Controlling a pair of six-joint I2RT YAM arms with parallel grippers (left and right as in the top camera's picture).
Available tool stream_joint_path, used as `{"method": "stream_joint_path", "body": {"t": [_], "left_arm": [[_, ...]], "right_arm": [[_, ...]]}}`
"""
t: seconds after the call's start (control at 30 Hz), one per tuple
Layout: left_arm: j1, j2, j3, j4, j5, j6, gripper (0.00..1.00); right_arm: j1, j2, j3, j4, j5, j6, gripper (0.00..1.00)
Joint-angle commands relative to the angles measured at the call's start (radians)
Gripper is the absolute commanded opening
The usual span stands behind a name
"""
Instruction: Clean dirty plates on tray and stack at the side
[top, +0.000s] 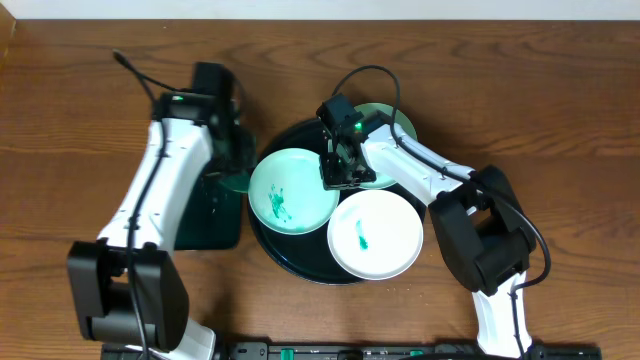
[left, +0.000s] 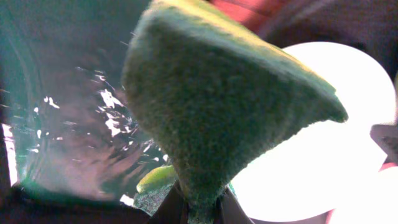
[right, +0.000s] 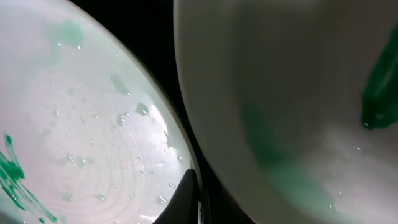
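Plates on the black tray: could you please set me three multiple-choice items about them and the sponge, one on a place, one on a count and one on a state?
1. Where is the green sponge? A. pinched in the left tool; B. lying on a plate; C. on the bare tabletop.
2. How many plates lie on the black tray? A. one; B. two; C. three.
3. What state is the plate nearest the sponge in? A. spotless; B. smeared green; C. stacked under another.

Answers:
1 A: the left wrist view shows the sponge rising out of the tool.
2 C: the overhead view shows three, one of them partly hidden.
3 B: green streaks mark its middle.
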Motion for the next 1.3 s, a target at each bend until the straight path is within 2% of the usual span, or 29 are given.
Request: {"method": "stream_joint_path", "body": {"t": [0.0,0.07,0.23,0.37,0.8,0.93,1.07,1.2,1.27], "left_arm": [[-0.06,0.012,-0.048,0.017,-0.012,-0.207,0.07],[-0.077,0.014,-0.087,0.046,-0.02,-0.257,0.07],[-0.127,0.014,-0.154,0.133,0.001,-0.277,0.07],[-0.166,0.018,-0.195,0.209,0.0,-0.337,0.07],[-0.171,0.19,-0.224,0.267,0.027,-0.379,0.07],[-0.173,0.193,-0.224,0.222,0.184,-0.284,0.07],[-0.173,0.193,-0.224,0.262,0.43,-0.103,0.07],[-0.171,0.193,-0.224,0.319,0.45,-0.075,0.07],[-0.167,0.193,-0.224,0.352,0.372,-0.076,0.07]], "right_arm": [[-0.017,0.029,-0.002,-0.023,0.076,0.043,0.01],[-0.028,0.029,-0.002,-0.03,0.075,0.048,0.01],[-0.034,0.029,-0.007,-0.026,0.071,0.049,0.01],[-0.032,0.029,-0.008,-0.026,0.071,0.049,0.01],[-0.033,0.029,-0.008,-0.021,0.071,0.049,0.01],[-0.034,0.029,-0.008,-0.014,0.071,0.049,0.01],[-0.034,0.029,-0.008,-0.01,0.071,0.049,0.01],[-0.033,0.029,-0.008,-0.009,0.071,0.049,0.01],[-0.033,0.029,-0.008,-0.01,0.071,0.049,0.01]]}}
